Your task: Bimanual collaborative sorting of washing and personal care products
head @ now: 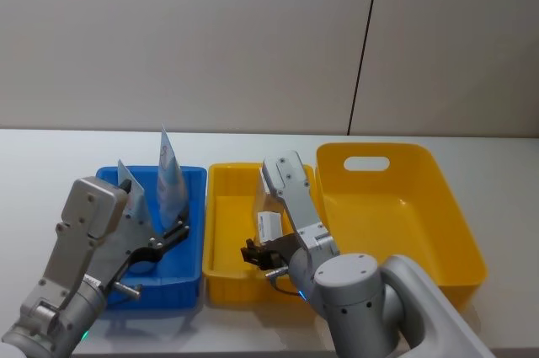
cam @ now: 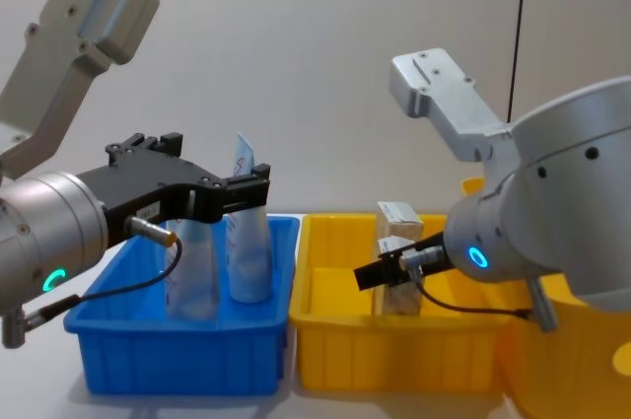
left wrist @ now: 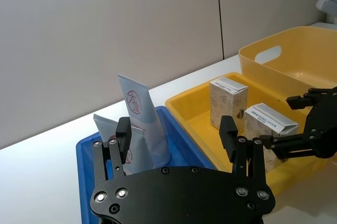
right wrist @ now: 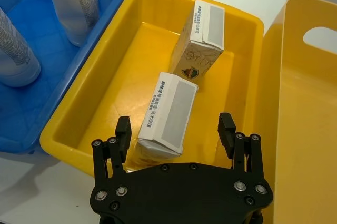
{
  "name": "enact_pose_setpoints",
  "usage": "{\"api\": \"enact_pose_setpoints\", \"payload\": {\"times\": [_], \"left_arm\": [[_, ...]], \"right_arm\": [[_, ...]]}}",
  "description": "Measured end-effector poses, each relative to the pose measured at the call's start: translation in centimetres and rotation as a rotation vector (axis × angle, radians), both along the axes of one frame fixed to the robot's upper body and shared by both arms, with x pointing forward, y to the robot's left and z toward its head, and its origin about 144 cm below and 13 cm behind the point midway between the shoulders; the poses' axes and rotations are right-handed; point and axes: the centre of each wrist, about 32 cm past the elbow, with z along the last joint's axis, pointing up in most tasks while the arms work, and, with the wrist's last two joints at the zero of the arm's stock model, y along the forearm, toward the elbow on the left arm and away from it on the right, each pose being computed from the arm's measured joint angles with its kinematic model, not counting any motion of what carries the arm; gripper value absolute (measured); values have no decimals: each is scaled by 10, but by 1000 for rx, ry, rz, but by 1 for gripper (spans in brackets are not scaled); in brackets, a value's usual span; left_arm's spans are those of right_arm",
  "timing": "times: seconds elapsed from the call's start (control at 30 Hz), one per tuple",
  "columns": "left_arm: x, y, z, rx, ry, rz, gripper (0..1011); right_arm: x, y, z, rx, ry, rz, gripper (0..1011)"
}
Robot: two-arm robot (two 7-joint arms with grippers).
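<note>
Nearest the robot, the right gripper (right wrist: 175, 129) hangs with its two black fingers spread and nothing in them, over the near end of the small yellow plastic bin (right wrist: 105, 66). Directly under it is the nearer beige carton with a white top (right wrist: 167, 110), which stands upright in the near half of that bin. The long side of its top runs from the bin's near edge toward its far edge, across the line joining the fingers. The fingers therefore face its two broad sides, and this arm is plainly the closer one to it. I cannot tell for sure whether the fingertips are already down beside the carton or only just above it. Either way, I judge that a closing or a lift-off should run straight along the carton's upright axis, so it is not tipped. A second beige carton (right wrist: 204, 39) stands deeper in the same bin, toward its far edge and apart from the first. To the left, the left gripper (left wrist: 176, 126) is likewise parted and unloaded above the blue plastic bin (cam: 177, 360). Beyond its fingers stand the tall pale-blue squeeze tube (left wrist: 142, 121) and a shorter one (head: 132, 189), upright around that bin's middle. The large yellow plastic bin with a handle slot (head: 446, 215) sits at the right.
</note>
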Motion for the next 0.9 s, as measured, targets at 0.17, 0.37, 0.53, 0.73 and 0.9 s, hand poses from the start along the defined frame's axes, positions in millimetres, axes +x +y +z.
{"api": "enact_pose_setpoints", "payload": {"times": [0.17,0.37,0.53,0.73,0.9], "left_arm": [[0,0,0,0,0,0,1001],[0,0,0,0,0,0,1001],[0,0,0,0,0,0,1001],[0,0,0,0,0,0,1001],[0,0,0,0,0,0,1001]], "right_arm": [[2,2,-2,9,3,-5,1004],[3,3,-3,15,1,-9,1000],[4,3,-4,19,0,-11,882],[4,4,-4,21,-1,-12,714],[5,4,-5,22,-2,-13,555]]}}
